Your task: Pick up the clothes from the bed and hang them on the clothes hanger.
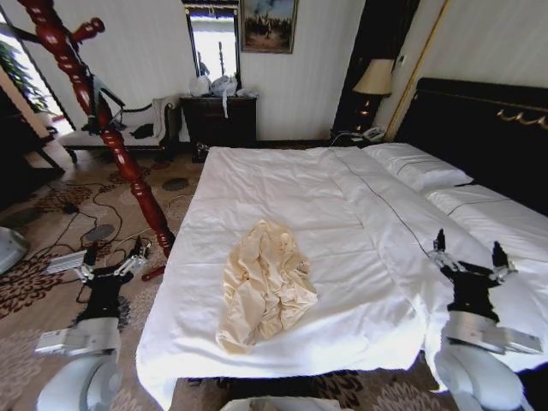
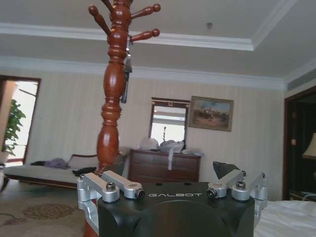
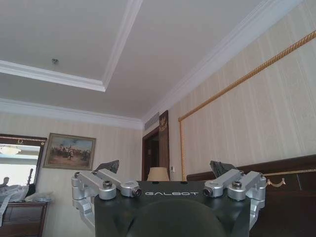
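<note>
On the near part of the bed (image 1: 282, 184), toward its left side, the clothes (image 1: 265, 282) are lying in a crumpled cream-yellow heap on the white sheet, just short of the foot edge that is hanging down toward the carpet. Nothing is touching the garment. The left tool (image 1: 110, 261) is hovering over the patterned carpet off the bed's left side, well apart from the clothes, with its fingers standing spread and holding nothing; in the left wrist view the left tool (image 2: 177, 180) is pointing up toward the coat stand (image 2: 114, 84), whose red-brown turned post is rising just beyond it. In the head view that coat stand (image 1: 111, 128) is leaning across the upper left, its foot near the bed's left edge. The right tool (image 1: 469, 253) is hanging above the right half of the bed, near the pillows (image 1: 419, 164) and the dark headboard (image 1: 488, 128), its fingers also spread wide and empty. In the right wrist view the right tool (image 3: 170, 177) is facing the ceiling and the striped wall.
</note>
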{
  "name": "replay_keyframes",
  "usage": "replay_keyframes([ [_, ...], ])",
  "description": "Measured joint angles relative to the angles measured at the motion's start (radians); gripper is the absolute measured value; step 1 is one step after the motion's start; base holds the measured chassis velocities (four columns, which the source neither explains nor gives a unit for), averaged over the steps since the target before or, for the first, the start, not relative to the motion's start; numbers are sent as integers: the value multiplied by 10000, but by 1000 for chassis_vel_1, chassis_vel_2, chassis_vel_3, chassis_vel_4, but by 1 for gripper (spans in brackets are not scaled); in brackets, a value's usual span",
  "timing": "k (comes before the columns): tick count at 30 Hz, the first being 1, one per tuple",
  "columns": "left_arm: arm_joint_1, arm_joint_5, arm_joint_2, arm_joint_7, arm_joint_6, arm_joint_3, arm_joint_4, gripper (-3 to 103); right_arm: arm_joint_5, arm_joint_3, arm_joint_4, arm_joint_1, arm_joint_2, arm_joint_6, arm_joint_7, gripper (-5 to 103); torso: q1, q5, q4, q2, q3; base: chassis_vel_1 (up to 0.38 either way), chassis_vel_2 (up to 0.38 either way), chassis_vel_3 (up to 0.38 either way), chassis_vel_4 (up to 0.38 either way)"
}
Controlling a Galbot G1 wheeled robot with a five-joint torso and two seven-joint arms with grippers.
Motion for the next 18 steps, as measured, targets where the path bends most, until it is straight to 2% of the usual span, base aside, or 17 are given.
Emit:
replay_keyframes([
  [5,-42,-373,232,226,121,52,-112,100,88,-20,1,4,-33,-6,-89,100,0,-2,2,0,0,0,0,0,0],
  [7,-54,-606,376,188,294,52,-398,100,471,-313,-134,14,-144,5,-524,100,0,-3,1,0,-1,0,0,0,0],
  [10,-27,-817,607,112,459,-51,-845,100,1584,-1268,-638,45,-441,50,-1858,100,1,4,7,-1,0,0,0,0,0],
  [14,17,-868,686,38,518,-85,-968,100,1827,-1472,-749,55,-497,77,-2153,100,1,-1,3,0,0,0,0,0,0],
  [18,51,-578,592,-116,518,-14,-755,100,1841,-1488,-765,56,-499,86,-2172,100,0,-3,2,0,-1,0,0,0,0],
])
